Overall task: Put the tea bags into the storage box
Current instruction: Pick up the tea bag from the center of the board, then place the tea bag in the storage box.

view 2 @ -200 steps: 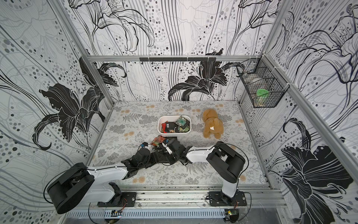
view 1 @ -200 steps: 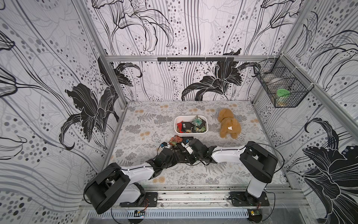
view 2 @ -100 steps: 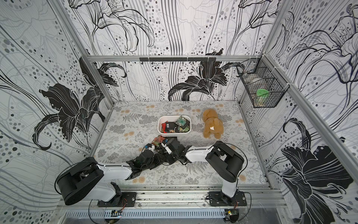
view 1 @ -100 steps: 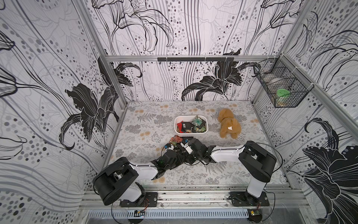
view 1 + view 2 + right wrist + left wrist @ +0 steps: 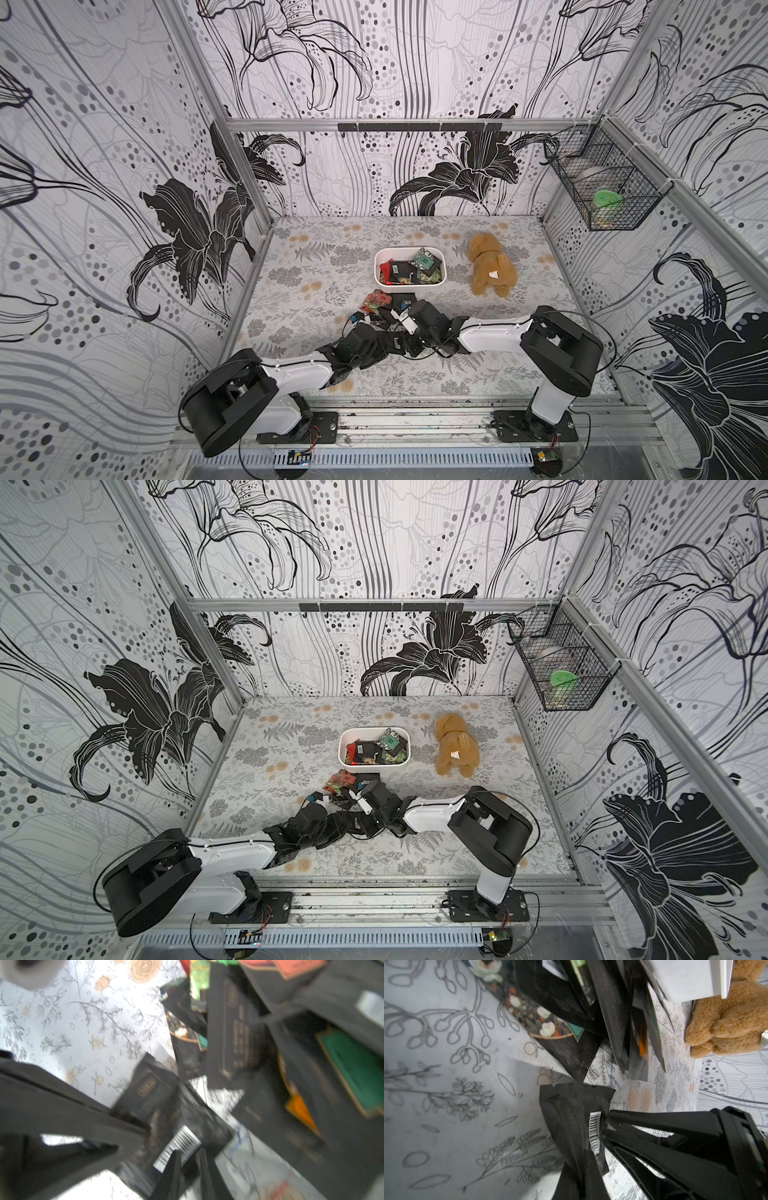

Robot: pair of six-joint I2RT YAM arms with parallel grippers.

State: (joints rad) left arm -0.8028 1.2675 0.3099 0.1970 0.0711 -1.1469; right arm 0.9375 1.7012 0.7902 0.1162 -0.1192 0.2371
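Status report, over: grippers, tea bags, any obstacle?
Left gripper shut on a tea bag. Right gripper beside it, state unclear. Box part filled, more bags loose before it. Toy beside box.

The left arm point(image 5: 297, 368) and right arm point(image 5: 494, 332) lie low, wrists nearly meeting; left tool point(image 5: 603, 1128) pinched closed

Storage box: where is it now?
In both top views the storage box sits mid-table, just left of the plush toy, with the loose tea bags heaped directly in front of it.
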